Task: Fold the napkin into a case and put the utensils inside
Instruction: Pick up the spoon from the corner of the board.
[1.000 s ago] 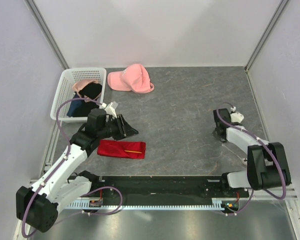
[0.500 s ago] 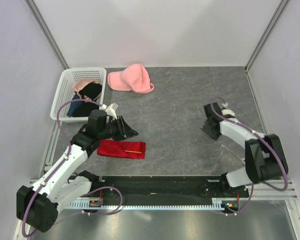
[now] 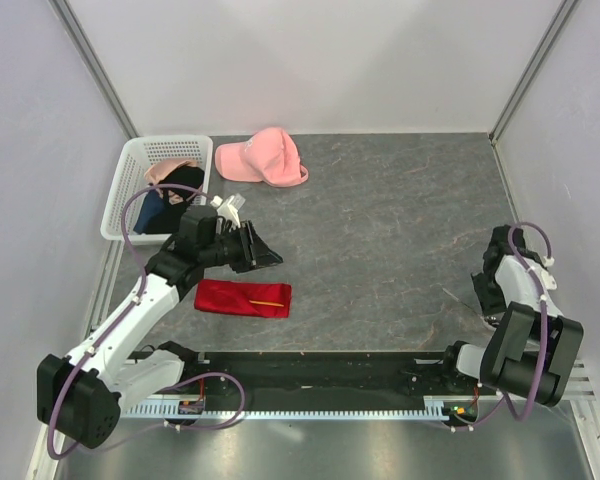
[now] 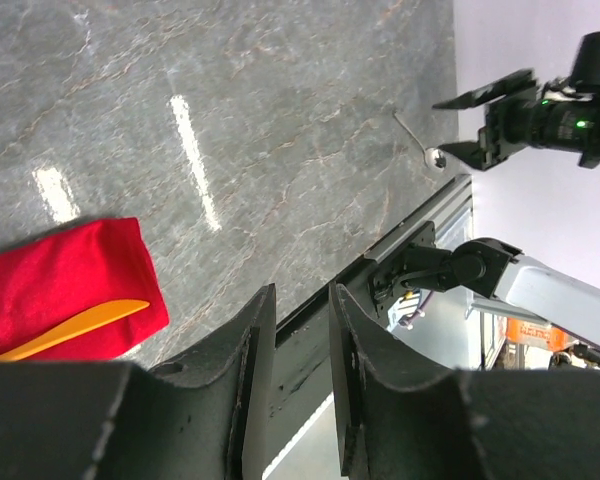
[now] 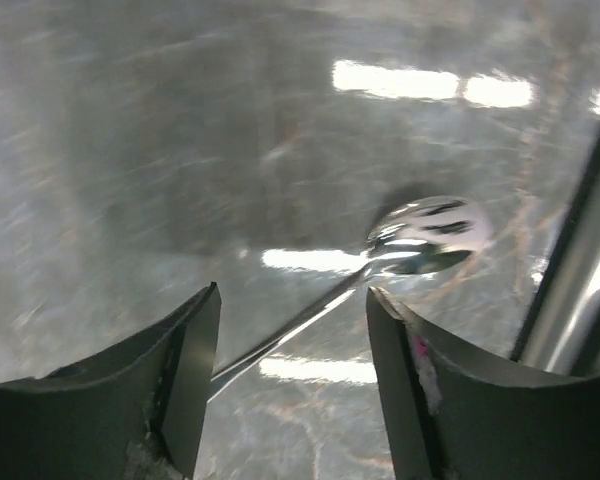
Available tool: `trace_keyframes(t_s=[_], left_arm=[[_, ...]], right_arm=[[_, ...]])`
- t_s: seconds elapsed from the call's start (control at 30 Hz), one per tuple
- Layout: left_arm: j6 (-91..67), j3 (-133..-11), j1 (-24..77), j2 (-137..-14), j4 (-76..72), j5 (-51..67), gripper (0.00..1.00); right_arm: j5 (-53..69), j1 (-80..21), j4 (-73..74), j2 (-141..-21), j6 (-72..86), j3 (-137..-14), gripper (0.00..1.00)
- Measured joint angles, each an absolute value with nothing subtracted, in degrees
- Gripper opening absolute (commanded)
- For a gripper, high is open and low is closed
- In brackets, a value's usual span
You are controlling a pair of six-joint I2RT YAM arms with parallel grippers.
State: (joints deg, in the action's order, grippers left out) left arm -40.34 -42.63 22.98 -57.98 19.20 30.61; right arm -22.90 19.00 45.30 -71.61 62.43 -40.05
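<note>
The red napkin (image 3: 235, 297) lies folded as a narrow rectangle at the front left of the table; it also shows in the left wrist view (image 4: 70, 275). An orange utensil (image 3: 269, 302) lies along it (image 4: 75, 330); I cannot tell whether it is tucked in. My left gripper (image 3: 265, 255) hovers just behind the napkin, slightly open and empty (image 4: 301, 295). My right gripper (image 3: 485, 290) is open at the far right (image 5: 292, 295). A metal spoon (image 5: 420, 230) lies on the table below its fingers, handle between them, untouched.
A white basket (image 3: 117, 205) with dark garments stands at the back left. A pink cap (image 3: 263, 160) lies beside it. A black rail (image 3: 320, 370) runs along the near edge. Walls close in on the left, back and right.
My right arm swung from the middle right of the table out to the far right edge. My left gripper barely moved and stayed just behind the napkin.
</note>
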Motion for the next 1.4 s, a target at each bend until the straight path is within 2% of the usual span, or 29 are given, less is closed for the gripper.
trace_keyframes(t_s=[0.1,0.27,0.33,0.4,0.43,0.6,0.67,0.83,0.93,0.97,1.07,1.2,1.4], left_arm=[[-39.72,-43.86,22.98,-58.24,19.42,30.89,0.34],[-39.33,-45.25,22.96,-58.94,19.57,31.66,0.34],[-39.33,-45.39,22.98,-59.27,19.57,31.7,0.34],[-39.31,-45.39,22.98,-59.57,19.59,31.73,0.34],[-39.33,-45.39,22.98,-59.66,19.59,31.73,0.34],[-39.33,-45.39,22.98,-59.64,19.62,31.7,0.35],[-39.33,-45.39,22.98,-59.61,19.59,31.68,0.35],[-39.35,-45.36,22.98,-59.59,19.53,31.68,0.39],[-39.4,-44.95,23.03,-59.59,18.52,31.9,0.46],[-39.42,-44.58,23.24,-59.59,17.85,32.03,0.52],[-39.57,-44.21,24.67,-60.42,16.67,32.1,0.55],[-39.59,-44.23,29.06,-63.4,14.35,31.7,0.56],[-39.66,-44.29,37.15,-69.38,9.28,29.58,0.58]], right_arm=[[-20.58,23.16,45.63,-72.53,62.81,-37.82,0.64],[-18.22,23.81,45.04,-72.6,63.83,-35.62,0.62],[-18.06,24.01,44.45,-72.03,64.23,-35.05,0.58],[-17.82,24.32,43.57,-71.61,64.53,-34.48,0.47],[-17.72,24.43,43.29,-71.79,64.6,-34.39,0.35],[-16.75,24.62,42.17,-74.67,63.16,-35.97,0.17],[-16.12,24.67,41.6,-75.42,61.69,-36.36,0.0],[-14.46,24.6,39.29,-74.63,57.67,-35.27,0.0],[-15.03,22.04,37.5,-73.8,55.09,-35.0,0.0],[-15.33,20.27,36.71,-73.65,54.46,-34.96,0.0],[-15.09,12.99,34.0,-73.1,53.1,-34.87,0.0],[-7.88,2.96,29.41,-71.99,53.06,-33.95,0.0],[-2.76,-5.06,27.09,-67.61,53.78,-33.85,0.0]])
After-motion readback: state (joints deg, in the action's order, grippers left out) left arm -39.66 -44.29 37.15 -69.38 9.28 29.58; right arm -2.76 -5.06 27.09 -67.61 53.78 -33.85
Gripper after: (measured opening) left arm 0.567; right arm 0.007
